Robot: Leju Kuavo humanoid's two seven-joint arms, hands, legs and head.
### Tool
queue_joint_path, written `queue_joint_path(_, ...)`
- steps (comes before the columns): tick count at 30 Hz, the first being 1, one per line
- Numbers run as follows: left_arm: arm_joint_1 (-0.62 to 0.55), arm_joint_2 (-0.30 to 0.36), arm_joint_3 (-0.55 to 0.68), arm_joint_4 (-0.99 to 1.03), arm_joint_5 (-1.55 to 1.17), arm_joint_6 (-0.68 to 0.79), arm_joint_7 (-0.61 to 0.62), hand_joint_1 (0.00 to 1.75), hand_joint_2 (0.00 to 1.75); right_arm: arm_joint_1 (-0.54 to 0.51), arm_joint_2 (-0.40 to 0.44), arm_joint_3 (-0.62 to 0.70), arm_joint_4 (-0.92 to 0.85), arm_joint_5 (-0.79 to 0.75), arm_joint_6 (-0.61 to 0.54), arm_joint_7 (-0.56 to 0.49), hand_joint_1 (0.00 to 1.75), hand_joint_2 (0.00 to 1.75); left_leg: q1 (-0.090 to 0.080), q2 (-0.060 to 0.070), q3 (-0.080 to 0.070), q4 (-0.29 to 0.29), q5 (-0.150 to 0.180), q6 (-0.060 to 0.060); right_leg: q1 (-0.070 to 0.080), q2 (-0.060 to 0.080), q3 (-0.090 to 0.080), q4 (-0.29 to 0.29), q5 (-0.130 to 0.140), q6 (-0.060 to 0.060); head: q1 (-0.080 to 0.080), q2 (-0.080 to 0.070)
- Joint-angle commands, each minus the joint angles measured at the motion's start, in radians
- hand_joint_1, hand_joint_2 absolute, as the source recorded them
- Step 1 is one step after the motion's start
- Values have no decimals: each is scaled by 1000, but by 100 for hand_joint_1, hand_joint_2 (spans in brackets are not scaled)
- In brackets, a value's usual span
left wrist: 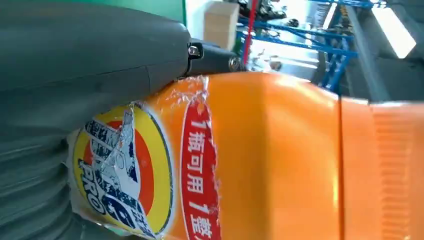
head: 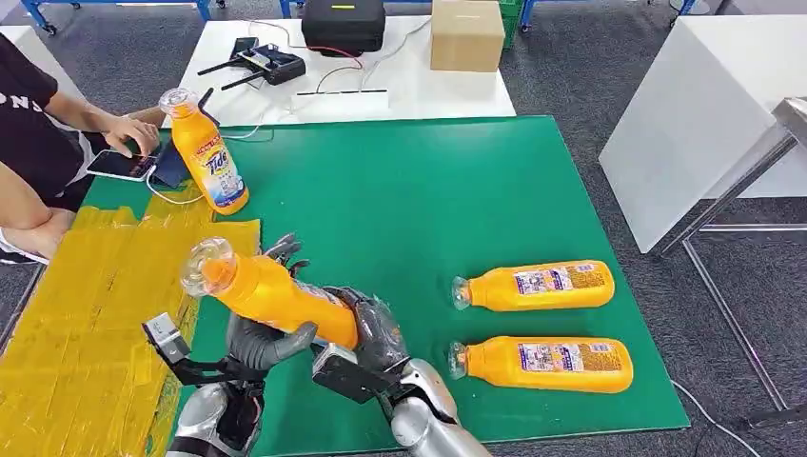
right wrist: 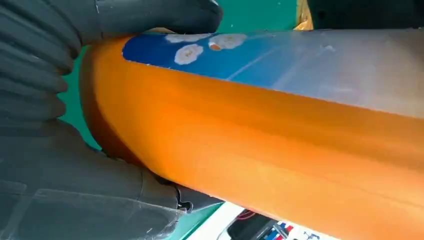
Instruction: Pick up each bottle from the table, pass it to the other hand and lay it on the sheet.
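Currently we hold one orange bottle (head: 271, 295) above the green mat (head: 428, 209), beside the yellow sheet (head: 86, 314): rigid, glossy plastic (likely slippery, moderately heavy if full). Left hand (head: 266, 343) wraps its middle, right hand (head: 376, 338) its base; best gripped mid-body.

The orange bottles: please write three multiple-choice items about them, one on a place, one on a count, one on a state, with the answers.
1. Where does the upright bottle stand?
A. on the cardboard box
B. at the green mat's far left corner
C. on the floor

2. How many bottles lie flat on the mat?
A. two
B. four
C. none

3. The bottle held in the air is gripped by:
A. no hand
B. a person
C. both robot hands

Answers: 1 B, it stands near the person's tablet; 2 A, two lie at the right; 3 C, left hand and right hand grip it.
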State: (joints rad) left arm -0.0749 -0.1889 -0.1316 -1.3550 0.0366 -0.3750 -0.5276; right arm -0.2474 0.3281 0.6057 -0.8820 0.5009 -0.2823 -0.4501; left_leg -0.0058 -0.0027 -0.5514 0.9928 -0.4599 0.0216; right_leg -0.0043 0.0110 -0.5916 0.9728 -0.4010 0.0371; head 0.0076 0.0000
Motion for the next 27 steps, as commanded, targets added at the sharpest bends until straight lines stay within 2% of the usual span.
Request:
queue_joint_path(1,-58,14,-24,57,27,-17,4,175,175,-42,21,55,111,33,7,-11,175,175,1,-1,2,0,-1,-2,1,-2,3,0,-1,-1,0,0)
queue_joint_path(27,-69,16,-61,4,8,-11,-3,175,175,-39,21,-26,67,53,18,-19,175,175,1,-2,1,1,-1,-2,1,-3,2,0,-1,-1,-1,0)
